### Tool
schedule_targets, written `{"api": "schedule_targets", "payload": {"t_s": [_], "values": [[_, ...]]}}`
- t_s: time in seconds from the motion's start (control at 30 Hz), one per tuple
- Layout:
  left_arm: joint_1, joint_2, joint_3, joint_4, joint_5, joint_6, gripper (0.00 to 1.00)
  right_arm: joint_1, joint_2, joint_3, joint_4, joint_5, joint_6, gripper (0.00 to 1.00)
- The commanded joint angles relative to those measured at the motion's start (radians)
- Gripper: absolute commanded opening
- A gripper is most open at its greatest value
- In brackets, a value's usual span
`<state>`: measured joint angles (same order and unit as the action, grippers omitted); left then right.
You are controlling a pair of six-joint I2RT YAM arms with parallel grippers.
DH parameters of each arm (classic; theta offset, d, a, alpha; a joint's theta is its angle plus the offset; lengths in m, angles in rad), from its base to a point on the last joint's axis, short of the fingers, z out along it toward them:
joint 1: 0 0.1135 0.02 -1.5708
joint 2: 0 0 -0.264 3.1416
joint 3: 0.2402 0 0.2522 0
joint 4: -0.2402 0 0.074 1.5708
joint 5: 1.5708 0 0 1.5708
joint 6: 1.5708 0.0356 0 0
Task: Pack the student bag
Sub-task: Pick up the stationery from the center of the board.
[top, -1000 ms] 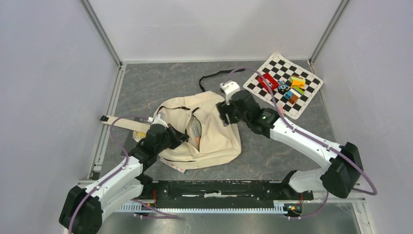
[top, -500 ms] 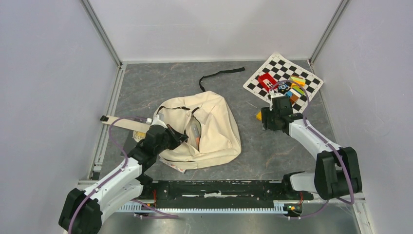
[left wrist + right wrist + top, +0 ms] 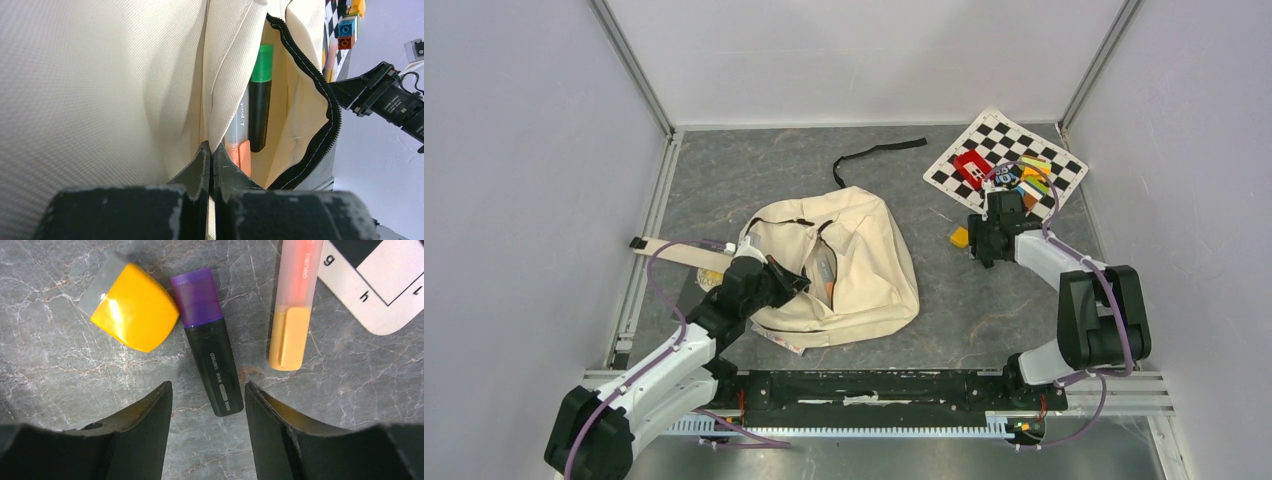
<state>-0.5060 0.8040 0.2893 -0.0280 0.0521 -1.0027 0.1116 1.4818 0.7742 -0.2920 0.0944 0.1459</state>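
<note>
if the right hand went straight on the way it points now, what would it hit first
Most likely the purple-capped highlighter, whose black end lies between the open fingers of the right hand. The yellow block and orange pen lie off to the sides. The gap to it is unclear.

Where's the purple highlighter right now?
In the right wrist view the purple highlighter lies on the table, its near end between the open right gripper's fingertips, with a yellow block and an orange pen on either side.
</note>
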Motion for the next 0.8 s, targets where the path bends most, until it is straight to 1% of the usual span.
{"api": "schedule_targets", "payload": {"t_s": [0.0, 0.13, 0.37, 0.43, 0.47, 0.53, 0.7, 0.77], "values": [[-0.002, -0.006, -0.009, -0.027, 0.003, -0.022, 0.02, -0.010, 0.020, 0.060, 0.043, 0.025, -0.038, 0.59], [-0.002, 0.001, -0.009, -0.020, 0.005, -0.024, 0.02, -0.012, 0.057, 0.074, 0.029, 0.040, -0.044, 0.53], [-0.002, -0.005, -0.009, -0.022, 0.006, -0.023, 0.02, -0.015, 0.087, 0.078, 0.017, 0.032, -0.048, 0.48], [-0.003, -0.005, -0.010, -0.023, 0.007, -0.025, 0.02, -0.015, 0.092, 0.081, 0.003, 0.022, -0.044, 0.44], [-0.003, -0.005, -0.011, -0.022, 0.007, -0.025, 0.02, -0.015, 0.091, 0.084, -0.011, 0.027, -0.037, 0.41], [-0.003, -0.005, -0.011, -0.023, 0.005, -0.025, 0.02, -0.015, 0.078, 0.070, -0.025, 0.019, -0.027, 0.36], [-0.002, 0.001, -0.016, -0.009, 0.006, -0.031, 0.02, -0.015, 0.032, 0.003, -0.020, -0.049, -0.004, 0.29], [-0.002, 0.004, -0.016, -0.005, 0.008, -0.033, 0.02, -0.015, 0.017, -0.019, -0.016, -0.070, 0.001, 0.27]]}}
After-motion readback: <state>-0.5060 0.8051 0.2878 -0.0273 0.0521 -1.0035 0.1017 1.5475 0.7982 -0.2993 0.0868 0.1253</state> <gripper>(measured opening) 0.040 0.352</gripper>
